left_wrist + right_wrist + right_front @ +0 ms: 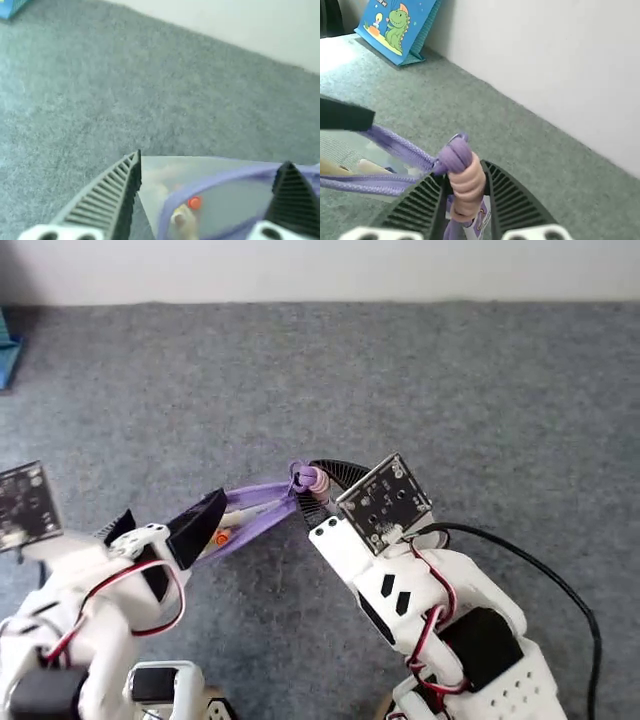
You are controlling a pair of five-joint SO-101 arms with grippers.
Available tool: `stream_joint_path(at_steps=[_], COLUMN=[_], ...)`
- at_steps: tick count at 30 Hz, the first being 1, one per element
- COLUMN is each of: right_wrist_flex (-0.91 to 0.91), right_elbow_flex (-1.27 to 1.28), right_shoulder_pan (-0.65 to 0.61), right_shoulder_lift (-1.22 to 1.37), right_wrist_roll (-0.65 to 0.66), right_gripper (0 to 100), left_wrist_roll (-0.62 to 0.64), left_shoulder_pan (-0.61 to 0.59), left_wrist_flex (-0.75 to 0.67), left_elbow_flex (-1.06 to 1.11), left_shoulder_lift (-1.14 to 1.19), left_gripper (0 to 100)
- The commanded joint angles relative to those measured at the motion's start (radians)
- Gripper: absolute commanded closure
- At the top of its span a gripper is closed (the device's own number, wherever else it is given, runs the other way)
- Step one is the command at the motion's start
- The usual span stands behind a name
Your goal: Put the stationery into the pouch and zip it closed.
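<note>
right end effector (465, 172) pinched shut on zipper pull (306, 478) at pouch (255, 508) far-right end | left end effector (212, 161) open around near-left end | pouch axis ran left-right, between both

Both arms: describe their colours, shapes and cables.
The left arm and right arm have white plastic shells with black, ribbed, pointed jaws. Each wrist carries a dark square circuit board. Thin red, black and white wires loop along the joints; a thick black cable trails from the right arm.
</note>
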Motion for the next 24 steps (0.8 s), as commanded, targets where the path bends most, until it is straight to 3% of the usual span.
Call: stream_joint_path(at_steps=[1, 6, 12, 19, 24], right_wrist_flex=[-0.028, -0.079, -0.101, -0.088, 0.010], right_elbow_flex=[-0.066, -0.074, -0.123, -0.198, -0.204], right_shoulder_pan=[0.005, 0.010, 0.010, 0.012, 0.012], right_shoulder_lift=[-0.004, 0.036, 0.093, 0.143, 0.142], right_wrist_roll=[0.009, -0.051, -0.052, -0.055, -0.058], right_gripper=[99.1, 99.1, 99.1, 99.1, 99.1], left_wrist_roll=[0.011, 0.011, -0.002, -0.077, -0.101], left_shoulder_pan=[0.020, 0.204, 0.327, 0.325, 0.164], left_wrist_flex=[0.040, 0.140, 0.141, 0.137, 0.091], left_elbow_flex=[-0.153, -0.262, -0.170, 0.096, 0.147], left_shoulder_lift=[0.003, 0.002, -0.077, -0.170, -0.175], left_gripper=[60, 60, 63, 76, 77])
